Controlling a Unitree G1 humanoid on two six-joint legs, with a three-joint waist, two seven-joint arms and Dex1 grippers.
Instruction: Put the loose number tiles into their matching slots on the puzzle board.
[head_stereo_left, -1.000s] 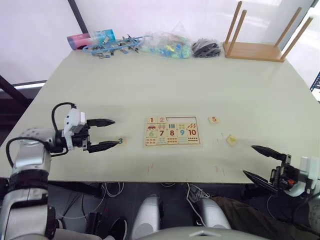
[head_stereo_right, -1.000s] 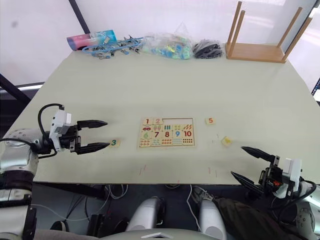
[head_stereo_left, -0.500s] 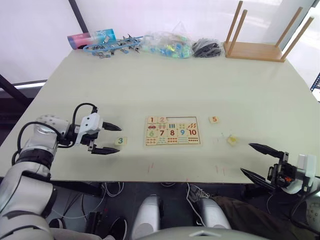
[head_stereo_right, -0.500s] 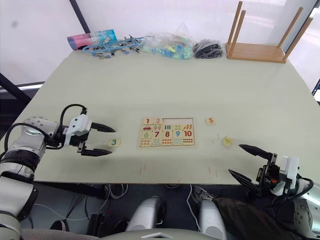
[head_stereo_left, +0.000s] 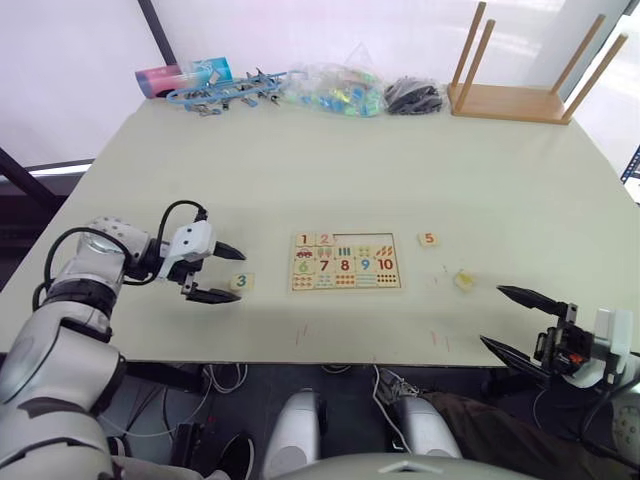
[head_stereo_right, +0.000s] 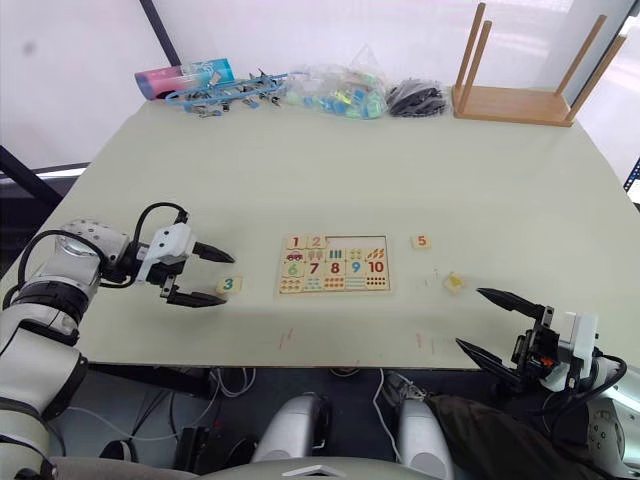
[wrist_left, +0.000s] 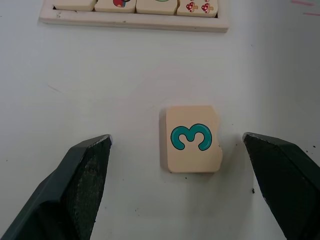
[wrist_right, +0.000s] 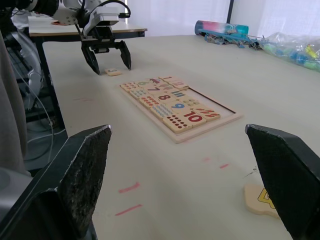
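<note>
Where L gripper (wrist_left: 177, 145) gapes wide round, not touching: square pale-wood 3 tile (wrist_left: 192, 138), chipped corner; R gripper (head_stereo_right: 496, 323) open, empty.

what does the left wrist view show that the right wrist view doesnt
Left wrist view alone: the green digit on the 3 tile read clearly, lying flat on the table between the open left tool's two fingers, touched by neither.

Right wrist view alone: the whole puzzle board with empty slots in its top row, the yellow 4 tile near the open right tool, and the blue clutter at the far edge.

Both: the 3 tile, the left tool straddling it, and the board's near edge.
</note>
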